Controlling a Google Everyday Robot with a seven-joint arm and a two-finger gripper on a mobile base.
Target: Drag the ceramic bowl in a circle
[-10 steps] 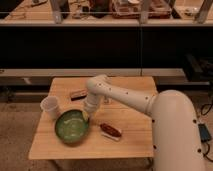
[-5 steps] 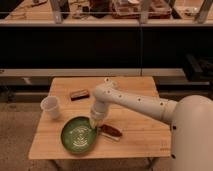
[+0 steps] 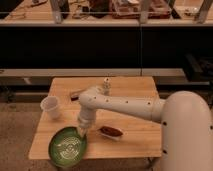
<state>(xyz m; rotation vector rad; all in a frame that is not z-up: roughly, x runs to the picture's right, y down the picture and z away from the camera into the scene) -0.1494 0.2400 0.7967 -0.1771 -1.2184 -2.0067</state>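
Gripper [image 3: 81,131] down at bowl's [image 3: 66,147] far-right rim, table [image 3: 137,137] front-left corner; can't tell if clamped.

We see white arm [image 3: 125,106]: smooth tubular link, rounded elbow, small dark dots along shell (what they are, we cannot tell). Bulky rounded white body [image 3: 186,131]. Pale gripper [image 3: 82,131] at arm's end, by ceramic bowl [image 3: 67,146] rim.
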